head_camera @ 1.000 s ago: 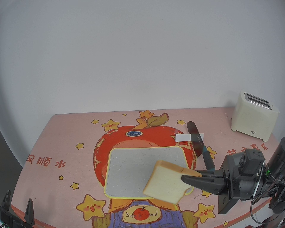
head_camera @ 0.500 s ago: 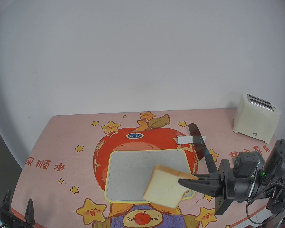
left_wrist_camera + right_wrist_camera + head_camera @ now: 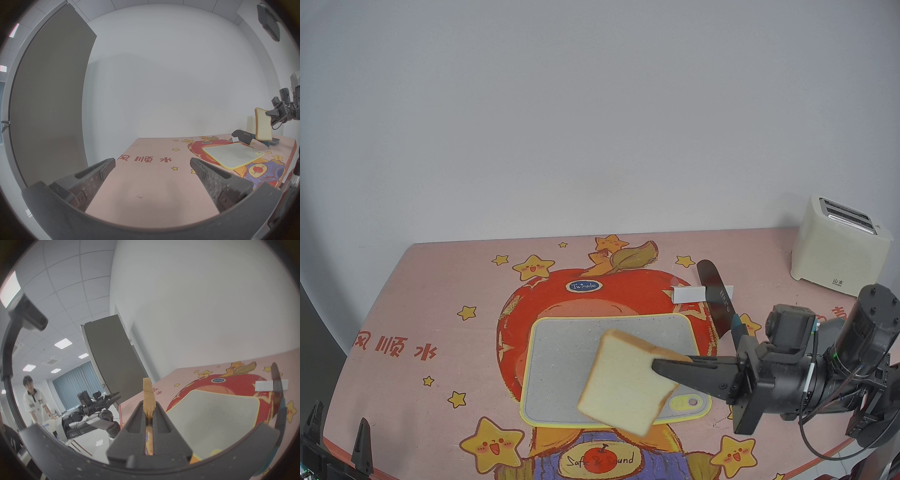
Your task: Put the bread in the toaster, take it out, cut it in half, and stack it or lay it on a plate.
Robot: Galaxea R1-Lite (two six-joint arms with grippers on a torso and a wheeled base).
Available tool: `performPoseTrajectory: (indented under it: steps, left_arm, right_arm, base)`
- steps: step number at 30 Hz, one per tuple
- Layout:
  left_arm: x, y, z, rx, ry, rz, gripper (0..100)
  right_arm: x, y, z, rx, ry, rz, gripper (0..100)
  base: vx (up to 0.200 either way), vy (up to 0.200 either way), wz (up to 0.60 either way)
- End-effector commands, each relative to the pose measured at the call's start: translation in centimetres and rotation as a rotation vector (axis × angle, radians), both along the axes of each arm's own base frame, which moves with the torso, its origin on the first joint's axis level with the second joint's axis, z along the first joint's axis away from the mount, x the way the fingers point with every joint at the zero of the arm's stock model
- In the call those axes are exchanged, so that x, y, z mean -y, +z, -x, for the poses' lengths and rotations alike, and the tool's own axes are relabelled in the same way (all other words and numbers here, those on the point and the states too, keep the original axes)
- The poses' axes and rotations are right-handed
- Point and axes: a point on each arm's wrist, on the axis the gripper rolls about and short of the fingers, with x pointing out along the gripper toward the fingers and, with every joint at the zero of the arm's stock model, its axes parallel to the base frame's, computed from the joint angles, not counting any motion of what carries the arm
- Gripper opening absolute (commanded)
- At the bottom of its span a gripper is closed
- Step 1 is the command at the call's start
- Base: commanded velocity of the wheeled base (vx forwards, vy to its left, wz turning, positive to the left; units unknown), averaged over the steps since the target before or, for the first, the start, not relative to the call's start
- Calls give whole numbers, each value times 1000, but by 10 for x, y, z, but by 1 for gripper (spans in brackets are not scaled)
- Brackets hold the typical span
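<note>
1 bread [image 3: 625,381]: a whole slice, held in the air over the near right part of the board [image 3: 575,350]. It is tilted, its broad face turned up and toward the near edge. In the left wrist view it hangs apart from the board.
Right gripper [image 3: 662,365]: reaches in from the right edge of the tabletop [image 3: 425,300], fingers pointing toward the left edge. Both fingers are closed on the bread's right edge, 1 on each face. The right wrist view shows the slice edge-on [image 3: 148,396], pinched in the narrow slit between the fingers and sticking out past their tips.
Bread to gripper: the slice extends leftward from the fingertips, with most of it beyond them.
Toaster [image 3: 840,250]: cream, at the far right corner of the tabletop, well apart from the bread. Its 2 slots face up; what is in them cannot be told.
Board: grey with a yellow rim, flat on the middle of the tabletop, toward the near edge.
Knife [image 3: 717,297]: just beside the board's right edge, dark blade pointing to the far edge and lying across a white strip [image 3: 690,294]. Its handle runs behind the right gripper.
Left gripper [image 3: 153,162]: by the near left corner of the tabletop, fingers spread wide, nothing between them.
</note>
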Motion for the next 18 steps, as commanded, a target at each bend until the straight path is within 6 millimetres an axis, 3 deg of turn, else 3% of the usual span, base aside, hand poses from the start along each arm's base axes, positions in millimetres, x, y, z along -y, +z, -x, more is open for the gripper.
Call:
performPoseTrajectory:
  steps: [1,18]
  left_arm:
    - [0,-5,0,-1,0,0,100]
    - [0,-5,0,-1,0,0,100]
  right_arm:
    - [-12,-6,-14,-54,-44,-5,0]
    - [-27,-31,-38,-173,-128,23,0]
  base:
    - [0,0,0]
    - [0,0,0]
